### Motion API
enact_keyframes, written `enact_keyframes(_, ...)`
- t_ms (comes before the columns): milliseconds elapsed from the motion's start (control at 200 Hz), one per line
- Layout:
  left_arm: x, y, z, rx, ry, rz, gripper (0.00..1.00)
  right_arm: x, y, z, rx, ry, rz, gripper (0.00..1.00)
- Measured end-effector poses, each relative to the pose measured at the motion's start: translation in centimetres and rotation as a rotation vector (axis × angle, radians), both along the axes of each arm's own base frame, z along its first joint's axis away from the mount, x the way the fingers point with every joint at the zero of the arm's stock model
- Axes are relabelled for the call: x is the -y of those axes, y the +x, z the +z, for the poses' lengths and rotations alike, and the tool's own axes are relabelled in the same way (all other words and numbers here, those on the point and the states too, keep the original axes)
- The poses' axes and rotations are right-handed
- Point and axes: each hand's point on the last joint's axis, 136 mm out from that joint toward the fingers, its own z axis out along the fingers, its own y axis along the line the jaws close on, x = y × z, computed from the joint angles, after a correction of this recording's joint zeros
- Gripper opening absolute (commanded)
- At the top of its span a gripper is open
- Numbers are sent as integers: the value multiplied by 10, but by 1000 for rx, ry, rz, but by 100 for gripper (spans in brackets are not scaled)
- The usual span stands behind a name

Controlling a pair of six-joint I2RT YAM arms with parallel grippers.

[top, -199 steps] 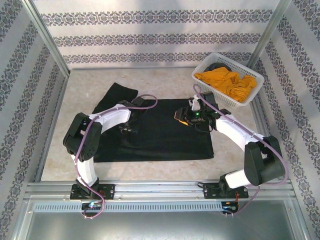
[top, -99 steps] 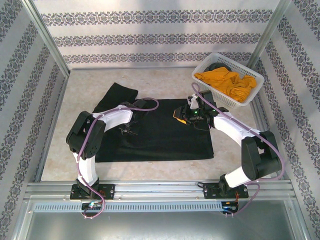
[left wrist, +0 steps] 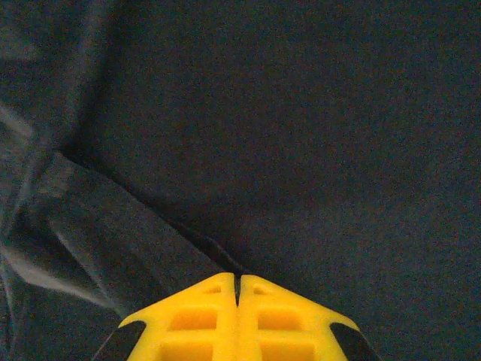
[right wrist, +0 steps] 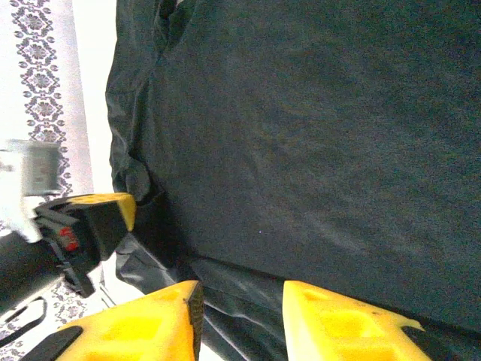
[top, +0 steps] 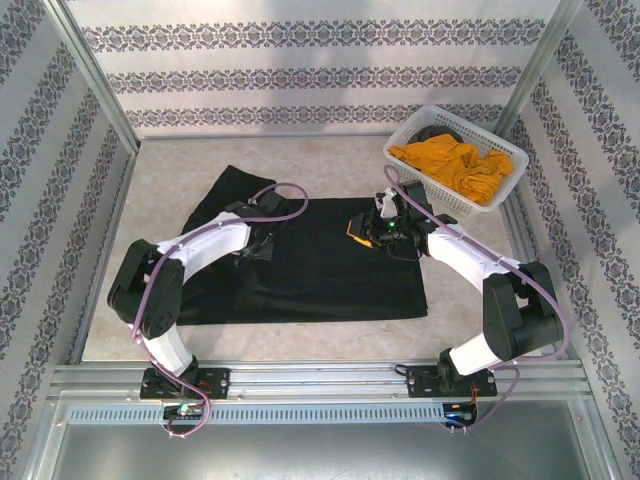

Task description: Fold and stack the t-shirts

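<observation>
Black shirt (top: 320, 280) lies flat in the middle of the table (top: 330, 160), its long axis running from 9 to 3 o'clock, with one sleeve out toward 10. The left gripper (top: 262, 248) is raised over the shirt's left part; its fingers (left wrist: 203, 316) are pressed together, and a thin fold of cloth runs into the tips, so I judge that it pinches the shirt. The right gripper (top: 372, 232) hovers over the shirt, right of its middle, fingers (right wrist: 338, 323) spread, with cloth under the gap. Each arm has its own near side. The orange shirt (top: 450, 165) waits in the basket (top: 500, 150) at 2 o'clock.
</observation>
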Motion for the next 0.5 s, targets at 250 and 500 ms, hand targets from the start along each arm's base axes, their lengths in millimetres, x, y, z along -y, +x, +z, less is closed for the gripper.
enact_keyframes(250,3,5,10,77,-62,51,0,0,-1,0,-2,3,2,32)
enact_keyframes(500,11,-6,-12,44,-130,44,4,-1,-1,4,6,8,4,31)
